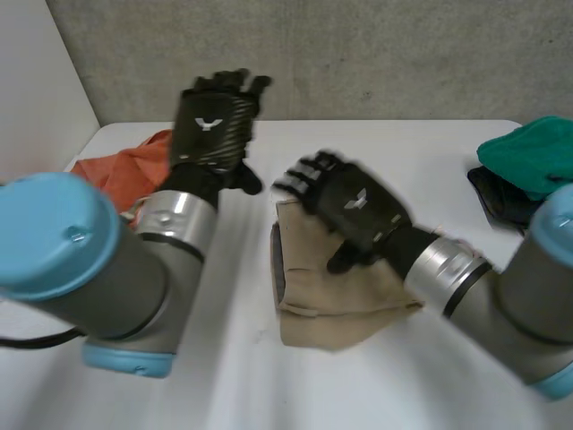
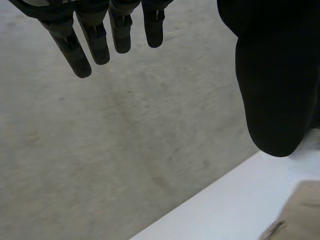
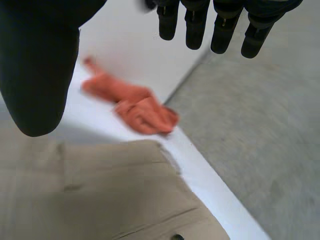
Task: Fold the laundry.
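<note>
A folded tan garment (image 1: 331, 287) lies in the middle of the white table (image 1: 430, 170); the right wrist view shows the tan garment (image 3: 100, 195) under that palm, with a button at its edge. My right hand (image 1: 354, 210) hovers over the garment's far part, fingers (image 3: 225, 25) straight and spread, holding nothing. My left hand (image 1: 213, 121) is raised above the table's far left part, fingers (image 2: 95, 37) straight and empty, pointing toward the grey wall. An orange cloth (image 1: 125, 166) lies crumpled at the far left, partly behind the left arm; the orange cloth (image 3: 132, 102) also lies beyond the right hand's thumb.
A green cloth (image 1: 533, 152) rests on a dark cloth (image 1: 501, 202) at the table's far right edge. The grey wall (image 1: 358, 54) runs along the back, a white wall (image 1: 36, 81) on the left. Bare table lies between the tan garment and the right pile.
</note>
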Motion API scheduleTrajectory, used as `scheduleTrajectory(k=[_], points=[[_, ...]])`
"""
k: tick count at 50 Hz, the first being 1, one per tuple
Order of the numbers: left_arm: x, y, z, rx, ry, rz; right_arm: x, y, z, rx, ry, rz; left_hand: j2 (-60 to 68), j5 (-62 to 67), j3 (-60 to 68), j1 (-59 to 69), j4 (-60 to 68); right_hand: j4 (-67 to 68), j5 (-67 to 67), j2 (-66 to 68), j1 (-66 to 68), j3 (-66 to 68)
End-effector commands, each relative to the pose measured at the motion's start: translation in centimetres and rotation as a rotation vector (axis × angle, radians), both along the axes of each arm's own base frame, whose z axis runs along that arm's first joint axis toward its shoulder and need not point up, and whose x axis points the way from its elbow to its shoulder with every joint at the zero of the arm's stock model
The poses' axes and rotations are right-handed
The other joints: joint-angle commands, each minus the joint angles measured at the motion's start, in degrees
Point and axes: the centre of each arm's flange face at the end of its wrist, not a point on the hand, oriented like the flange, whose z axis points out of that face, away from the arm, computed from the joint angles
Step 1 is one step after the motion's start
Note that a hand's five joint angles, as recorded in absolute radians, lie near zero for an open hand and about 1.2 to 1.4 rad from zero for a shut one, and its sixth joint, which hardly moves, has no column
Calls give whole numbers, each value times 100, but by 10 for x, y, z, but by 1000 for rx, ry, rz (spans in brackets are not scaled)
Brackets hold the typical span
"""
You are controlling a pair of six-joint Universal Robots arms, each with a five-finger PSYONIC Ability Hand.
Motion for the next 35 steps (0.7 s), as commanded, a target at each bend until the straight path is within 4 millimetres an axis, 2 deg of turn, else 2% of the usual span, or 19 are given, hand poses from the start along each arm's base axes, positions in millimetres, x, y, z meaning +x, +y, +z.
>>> scheduleTrajectory(k=[1, 3, 8, 9, 14, 16, 22, 25, 29, 31, 33, 35], points=[[-58, 5, -33, 114, -102, -132, -55, -54, 26, 245, -199, -241, -190, -281, -222, -89, -164, -227, -291, -262, -360, -234], [-71, 2, -48, 154, -127, -151, -66, -67, 19, 301, -185, -306, -186, -276, -217, -85, -160, -227, -291, -262, -360, -234], [-88, -2, -83, 261, -194, -164, -63, -86, -15, 450, -77, -326, -135, -226, -167, -34, -109, -227, -291, -262, -360, -234], [-88, -2, -94, 304, -220, -160, -62, -88, -21, 465, -57, -324, -118, -209, -150, -17, -92, -227, -291, -262, -360, -234], [-81, -3, -118, 405, -290, -102, -59, -96, -55, 514, 89, -299, -85, -175, -116, 16, -59, -227, -291, -262, -360, -234], [-78, -3, -124, 420, -311, -69, -58, -98, -70, 503, 156, -283, -85, -175, -116, 17, -59, -227, -291, -262, -360, -234], [-64, 0, -137, 480, -391, 12, -50, -97, -94, 448, 270, -244, -51, -141, -83, 50, -25, -227, -291, -262, -360, -234], [-62, 1, -138, 497, -409, 16, -46, -97, -99, 439, 287, -240, -51, -141, -83, 50, -25, -227, -291, -262, -360, -234], [-61, 3, -133, 503, -416, 12, -46, -98, -91, 396, 302, -250, -34, -125, -66, 67, -8, -227, -291, -262, -360, -234], [-60, 5, -129, 503, -415, 10, -46, -98, -76, 351, 298, -263, -51, -141, -82, 50, -25, -227, -291, -262, -360, -234], [-60, 6, -112, 488, -390, 6, -46, -96, -56, 303, 276, -271, -101, -192, -133, 0, -75, -227, -291, -262, -360, -234], [-59, 7, -98, 468, -369, 0, -45, -93, -44, 265, 263, -274, -169, -259, -200, -67, -142, -227, -291, -262, -360, -234]])
